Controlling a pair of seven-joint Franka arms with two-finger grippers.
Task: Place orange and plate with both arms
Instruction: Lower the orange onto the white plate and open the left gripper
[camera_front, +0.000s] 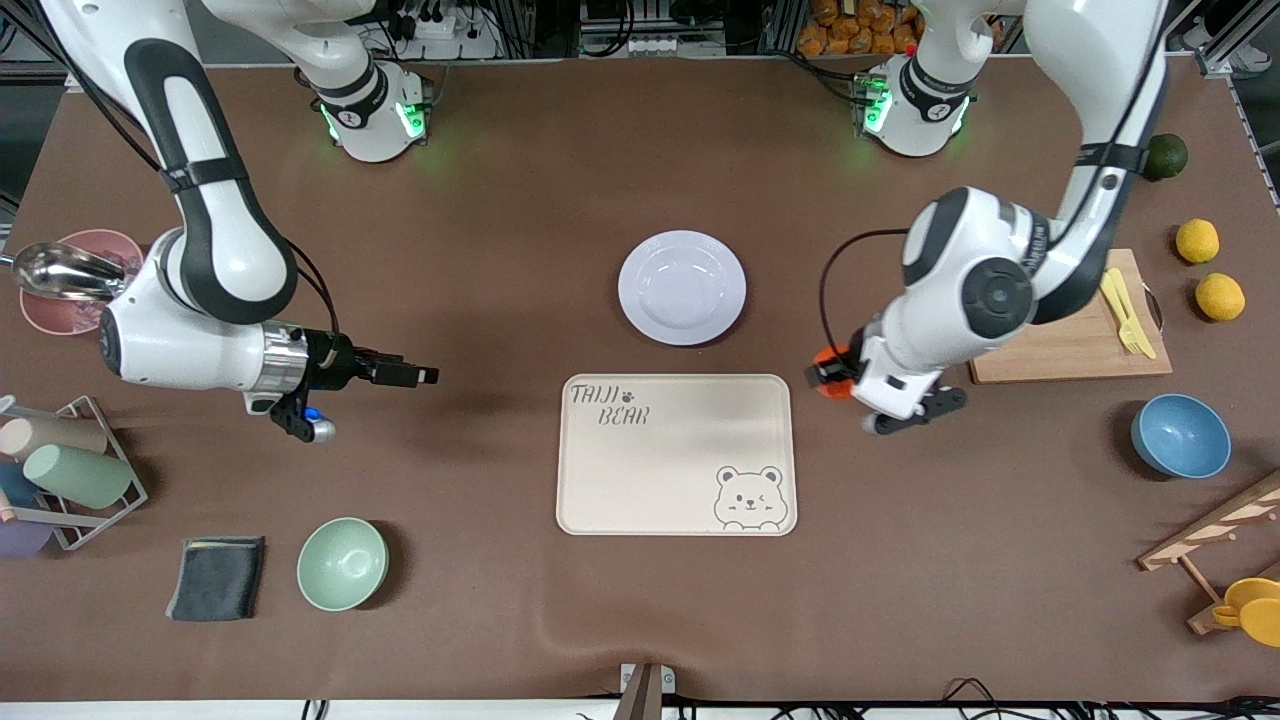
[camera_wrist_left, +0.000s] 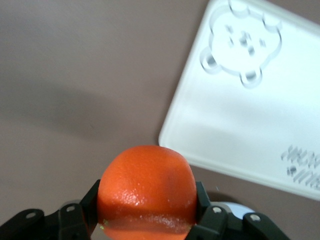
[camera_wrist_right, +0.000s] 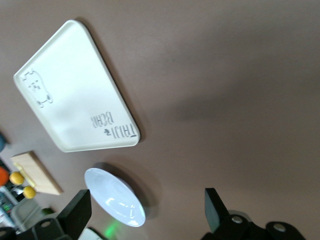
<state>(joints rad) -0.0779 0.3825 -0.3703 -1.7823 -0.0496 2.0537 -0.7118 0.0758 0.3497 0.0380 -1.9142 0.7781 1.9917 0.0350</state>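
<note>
Mostly brown tabletop (camera_front: 500, 250), cream tray (camera_front: 676, 455), plate (camera_front: 682, 287)

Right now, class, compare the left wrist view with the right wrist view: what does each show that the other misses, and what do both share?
Only the left wrist view clearly shows the small round bright orange clamped between the left gripper's black fingers.

Only the right wrist view shows the right gripper with fingers spread wide and holding nothing, the round glossy pale plate clearly, and the wooden cutting board with two yellow lemons.

Both show the cream rectangular bear tray on the brown table.
</note>
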